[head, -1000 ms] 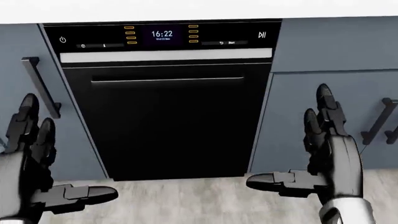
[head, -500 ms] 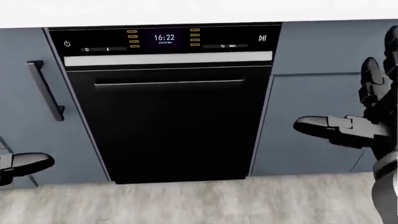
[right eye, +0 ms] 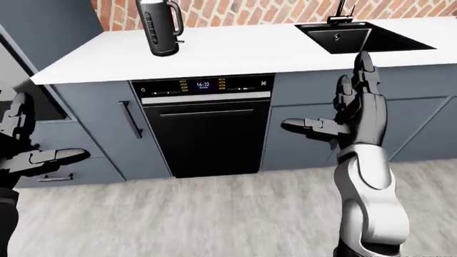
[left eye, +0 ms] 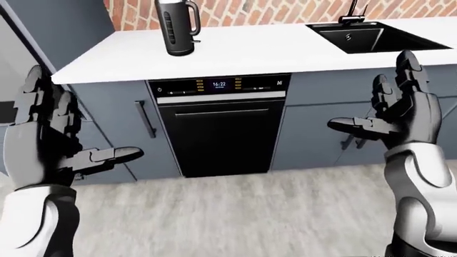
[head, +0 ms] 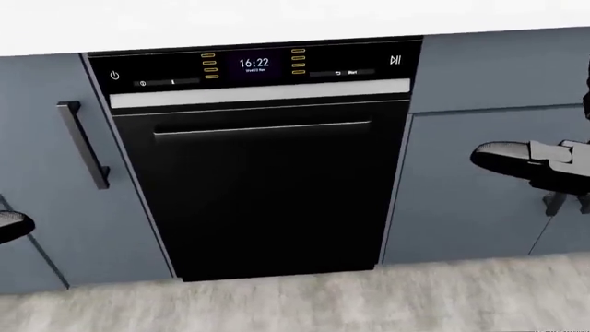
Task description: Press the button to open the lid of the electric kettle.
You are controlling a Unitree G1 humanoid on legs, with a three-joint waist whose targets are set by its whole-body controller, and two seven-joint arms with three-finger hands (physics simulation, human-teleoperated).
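Kettle (left eye: 177, 25) stands upright on the white bench (left eye: 271, 51), at about 11 o'clock in the left-eye view, close to the brick wall (left eye: 271, 10). Lid looks shut; the button cannot be made out at this size. Handle faces the view's right.

Sink (left eye: 368, 36) is set into the bench at 1 o'clock, well apart from the kettle.

Dishwasher (head: 263, 187) sits under the bench, below and right of the kettle; display reads 16:22.

Left robot hand (left eye: 53, 134) at 9 o'clock: fingers spread wide, thumb out, holding nothing. Right robot hand (left eye: 392, 115) at 3 o'clock: fingers upright and wide, thumb pointing left, empty. Both hang level with the grey cabinets (left eye: 107, 112), well below and apart from the kettle.
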